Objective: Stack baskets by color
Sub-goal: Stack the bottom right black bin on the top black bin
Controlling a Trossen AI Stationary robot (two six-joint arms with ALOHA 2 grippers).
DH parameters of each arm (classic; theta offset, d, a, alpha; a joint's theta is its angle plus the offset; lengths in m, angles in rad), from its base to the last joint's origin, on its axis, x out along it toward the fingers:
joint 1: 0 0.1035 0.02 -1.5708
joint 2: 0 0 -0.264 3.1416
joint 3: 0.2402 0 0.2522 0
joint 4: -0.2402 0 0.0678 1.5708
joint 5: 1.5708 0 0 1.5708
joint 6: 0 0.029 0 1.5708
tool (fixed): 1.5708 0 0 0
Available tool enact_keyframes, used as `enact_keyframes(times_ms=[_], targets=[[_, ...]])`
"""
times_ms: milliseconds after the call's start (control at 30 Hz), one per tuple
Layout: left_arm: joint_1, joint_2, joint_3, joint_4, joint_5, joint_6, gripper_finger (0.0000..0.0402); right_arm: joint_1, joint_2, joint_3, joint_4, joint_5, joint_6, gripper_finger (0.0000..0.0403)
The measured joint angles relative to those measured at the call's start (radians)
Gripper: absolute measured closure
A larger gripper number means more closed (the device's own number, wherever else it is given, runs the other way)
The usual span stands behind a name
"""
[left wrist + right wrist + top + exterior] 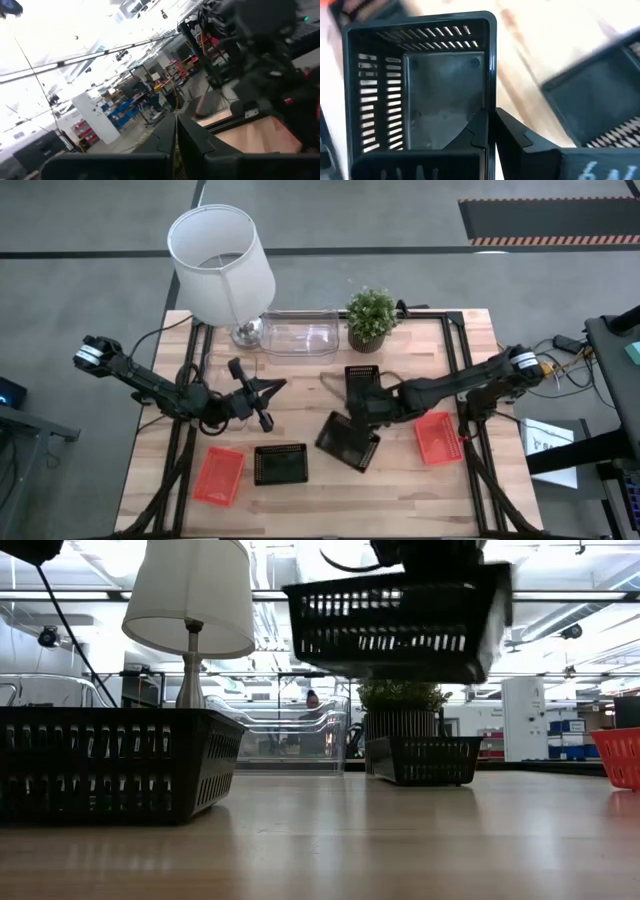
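Note:
My right gripper (491, 131) is shut on a black basket (348, 442), which hangs high above the tabletop in the low view (400, 625). A second black basket (362, 385) stands on the table just behind it, and a third (281, 464) stands near the front edge. One red basket (219, 475) lies at the front left and another (437, 437) at the right. A clear basket (298, 338) sits at the back beside the lamp. My left gripper (278, 387) is shut and holds nothing, raised over the table's left half. My right gripper holds the black basket by one side wall (492, 95), one finger inside the basket and one outside. The fingers slant down onto the rim from the table's right. The basket is lifted clear of the table, open side up and slightly tilted.
A white lampshade on a metal base (220, 265) and a potted green plant (371, 318) stand along the far edge. Bare wood lies between the front baskets and the table's near edge (330, 510).

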Motion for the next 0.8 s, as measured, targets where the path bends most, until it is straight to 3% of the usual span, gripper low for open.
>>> enact_keyframes(times_ms=[300,800], targets=[[0.0,0.0,-0.005,-0.003,-0.027,0.002,0.0402,-0.036,-0.066,-0.001,-0.2,0.204,0.347,0.039],[0.0,0.0,-0.012,-0.002,-0.035,0.002,0.0402,-0.068,-0.096,-0.022,-0.351,0.39,0.61,0.039]])
